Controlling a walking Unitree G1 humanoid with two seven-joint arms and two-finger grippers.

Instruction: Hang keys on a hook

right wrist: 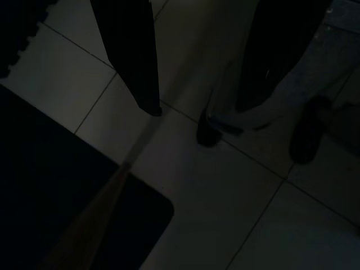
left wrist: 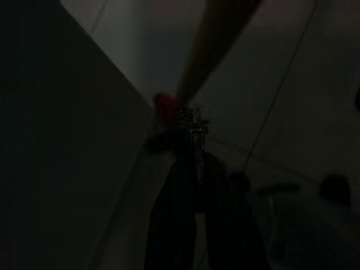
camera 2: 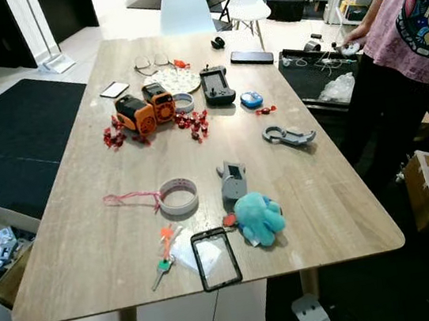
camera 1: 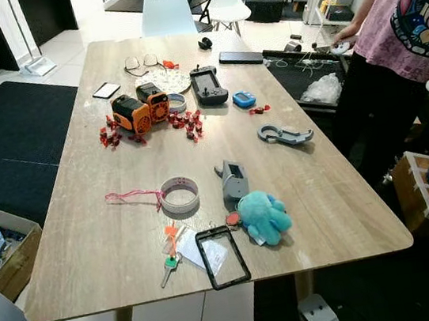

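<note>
With both arms hanging idle below the tabletop (camera 1: 91, 250), the right claw (right wrist: 199, 62) spread open and empty and the left claw's (left wrist: 194, 225) state impossible to tell, the keys (camera 1: 170, 256) lie well above and ahead near the front edge, so raise one claw over them first.

**Grey arm parts, black fingers**

Two grey, blocky arm pieces (camera 1: 322, 315) with rounded corners show at the head view's lower edge. The right gripper (right wrist: 197, 62) has two long, flat black fingers; the left gripper (left wrist: 199, 208) appears as dark, tapering black fingers in shade
</note>
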